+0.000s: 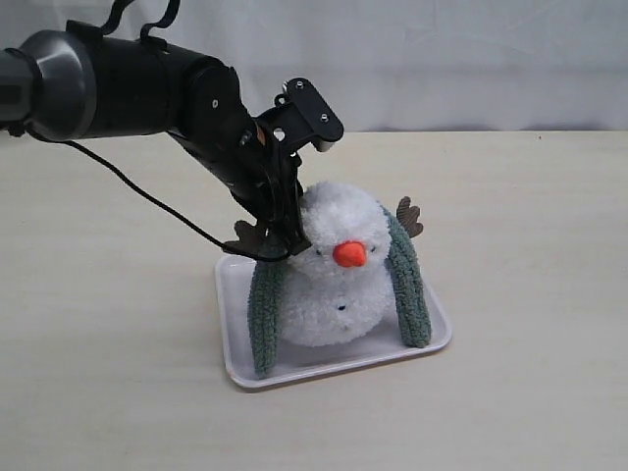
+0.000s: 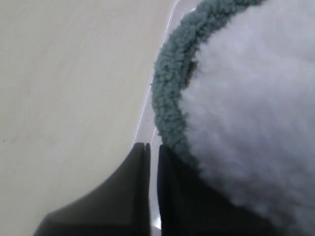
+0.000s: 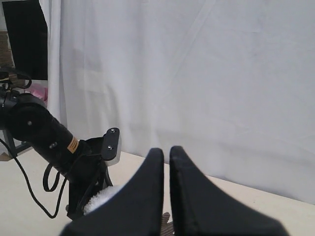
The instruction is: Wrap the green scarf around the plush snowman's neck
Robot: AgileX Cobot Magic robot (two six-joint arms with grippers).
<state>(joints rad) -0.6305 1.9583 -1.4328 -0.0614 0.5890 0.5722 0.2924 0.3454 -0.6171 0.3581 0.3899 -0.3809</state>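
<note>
The plush snowman point(image 1: 339, 280) sits on a white tray point(image 1: 294, 373), its orange nose point(image 1: 349, 254) facing the camera. The green scarf point(image 1: 265, 314) is draped behind the neck, and its two ends hang down either side of the body, the other end point(image 1: 410, 285) on the right. My left gripper point(image 1: 287, 238) presses against the left side of the head at neck height. Its jaws are shut with only a sliver between them and hold nothing. In the left wrist view the gripper point(image 2: 153, 147) lies beside the scarf point(image 2: 170, 88) and white fluff point(image 2: 246, 108). My right gripper point(image 3: 166, 151) is shut, raised high and off to the side.
The tray rests on a pale wooden table point(image 1: 530, 392) with a white curtain point(image 1: 442, 59) behind. A black cable point(image 1: 147, 196) hangs from the left arm point(image 1: 128, 83). A brown twig arm point(image 1: 410, 216) sticks out on the right of the snowman.
</note>
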